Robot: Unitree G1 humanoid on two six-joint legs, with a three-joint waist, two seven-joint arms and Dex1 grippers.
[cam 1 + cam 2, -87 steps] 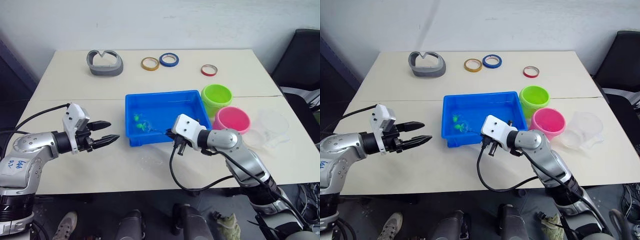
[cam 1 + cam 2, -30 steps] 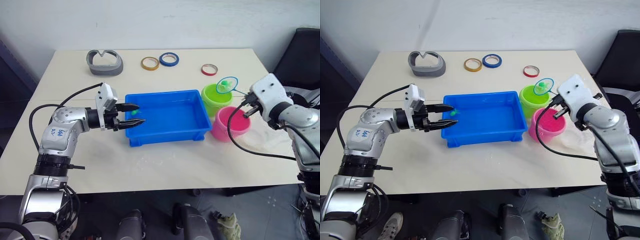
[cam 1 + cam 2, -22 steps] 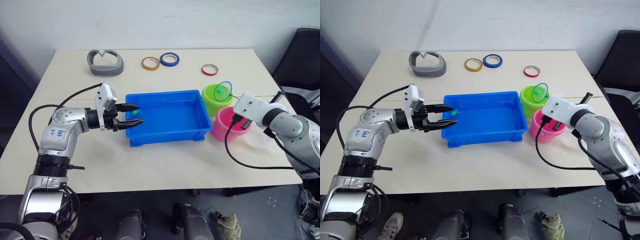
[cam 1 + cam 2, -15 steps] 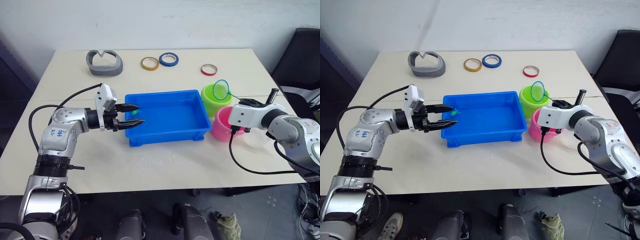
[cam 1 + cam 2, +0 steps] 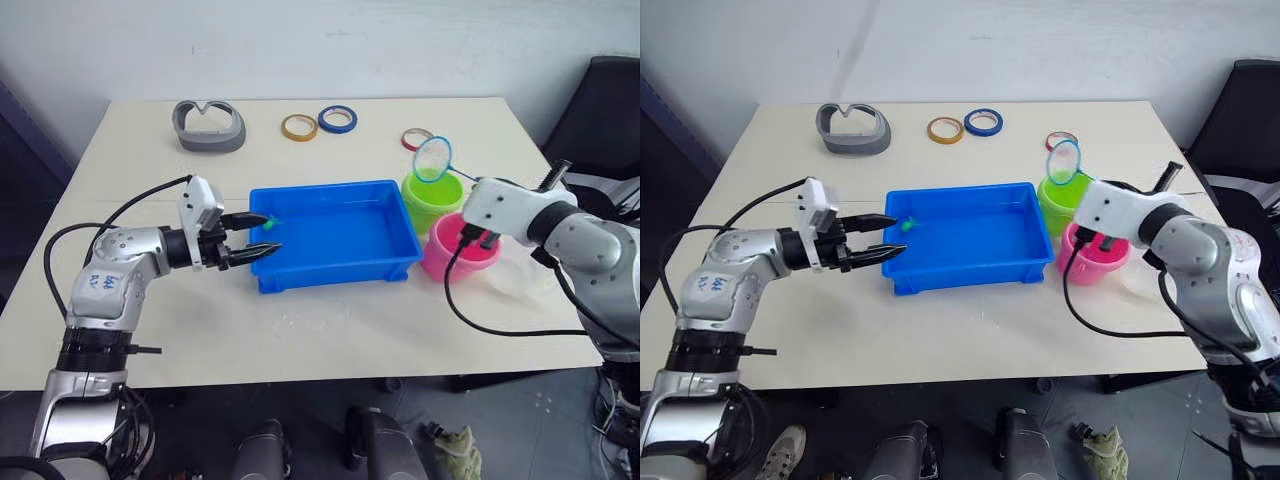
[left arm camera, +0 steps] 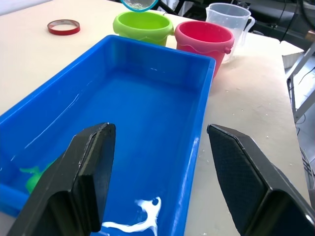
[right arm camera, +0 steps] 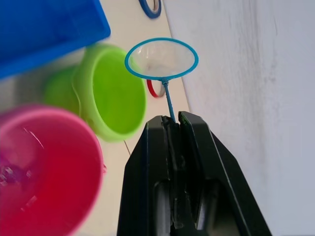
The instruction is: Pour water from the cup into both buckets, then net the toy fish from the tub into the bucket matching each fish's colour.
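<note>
Pinched between the pressed-together fingers of the right gripper (image 7: 172, 129), the net (image 7: 161, 59) stands with its blue hoop raised above the lime green bucket (image 7: 110, 91); its mesh looks empty, and the pink bucket (image 7: 47, 172) sits just beside the green one.

From the left eye view, the net (image 5: 432, 160) hangs over the green bucket (image 5: 433, 197) near the table's (image 5: 330, 330) right edge, with the pink bucket (image 5: 462, 246) touching it on the near side. Both buckets stand just beside the right end of the blue tub (image 5: 335, 235), which lies near the table's middle. At the tub's left end the left gripper (image 5: 265, 236) reaches over the rim with its fingers spread, and a green toy fish (image 5: 271, 219) lies just beside the tip of one. Toward the far edge sit a grey curved holder (image 5: 209, 126) and three tape rings (image 5: 337, 119).

Through the left wrist view, the spread fingers (image 6: 88, 172) frame the tub's (image 6: 142, 118) wet floor, the fish (image 6: 37, 176) in one corner. Past the buckets stands the clear cup (image 6: 230, 19).
</note>
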